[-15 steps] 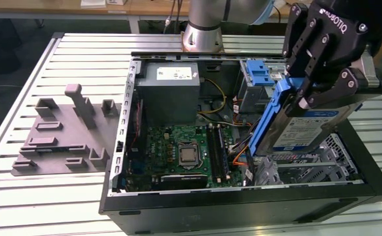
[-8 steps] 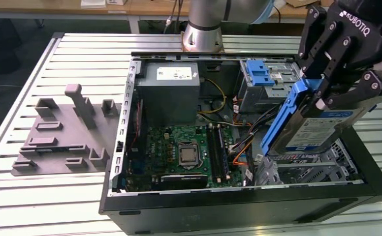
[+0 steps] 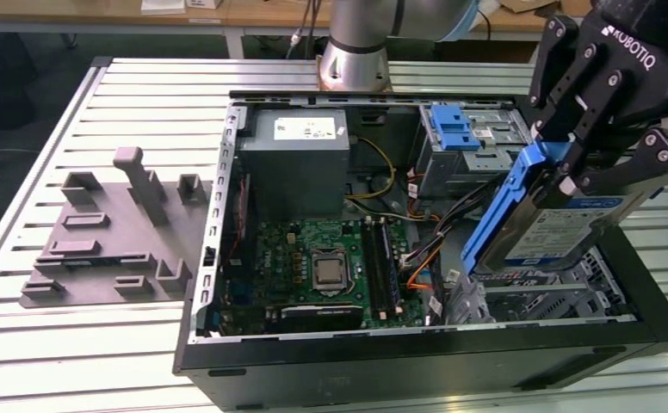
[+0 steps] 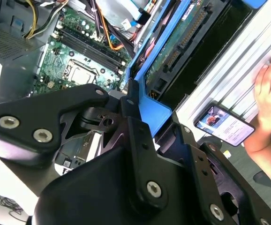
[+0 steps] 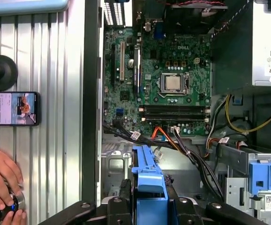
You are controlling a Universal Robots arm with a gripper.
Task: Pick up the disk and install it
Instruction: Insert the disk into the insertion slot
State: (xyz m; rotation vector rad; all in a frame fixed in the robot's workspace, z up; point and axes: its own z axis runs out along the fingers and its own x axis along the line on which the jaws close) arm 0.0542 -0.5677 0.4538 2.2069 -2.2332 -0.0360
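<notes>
The pincer [image 3: 575, 176] is clamped on the disk [image 3: 547, 219] by its blue frame, holding it tilted above the open computer case [image 3: 426, 344], over the bay at the exterior view's right. The motherboard [image 3: 323, 271] lies just beside. On the counter [image 5: 56, 140], a hand [image 5: 2, 180] rests near a phone [image 5: 11, 108]

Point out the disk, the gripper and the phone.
disk [image 3: 564, 225], exterior view, on its labelled face.
gripper [image 3: 584, 144], exterior view, between its fingertips, closed on the disk's blue frame.
phone [image 5: 11, 108], first wrist view, on its lit screen.
</notes>
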